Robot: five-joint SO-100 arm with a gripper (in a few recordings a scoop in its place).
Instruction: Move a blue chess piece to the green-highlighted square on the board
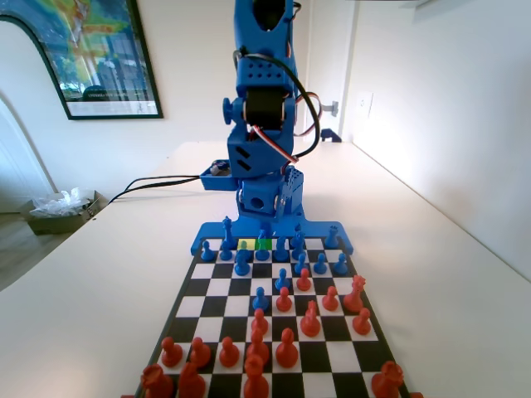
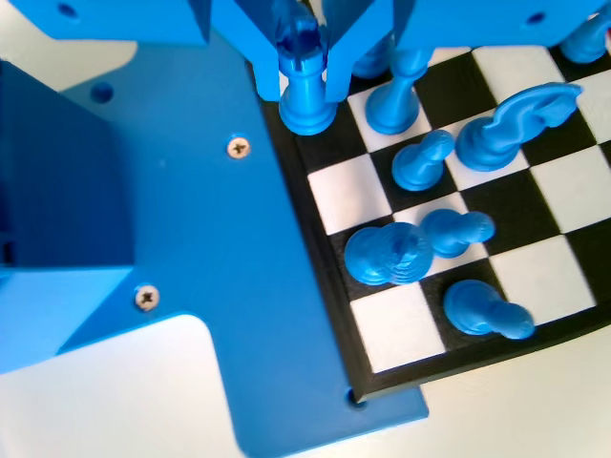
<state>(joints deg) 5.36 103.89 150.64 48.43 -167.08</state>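
Note:
My gripper (image 2: 305,88) hangs low over the board's back row, at the arm's end of the board (image 1: 192,286). It is shut on a blue chess piece (image 2: 306,107) with a round collar and a wide base. The base touches a dark square right at the board's rim (image 2: 325,277). In the fixed view the gripper (image 1: 265,230) stands over the green-highlighted square (image 1: 265,243), and the held blue piece (image 1: 263,249) sits at that square. A yellowish square (image 1: 246,244) lies just left of it.
Close beside the held piece stand other blue pieces: a tall one (image 2: 393,95), a knight (image 2: 520,124) and pawns. Red pieces (image 1: 286,348) crowd the near half of the board in the fixed view.

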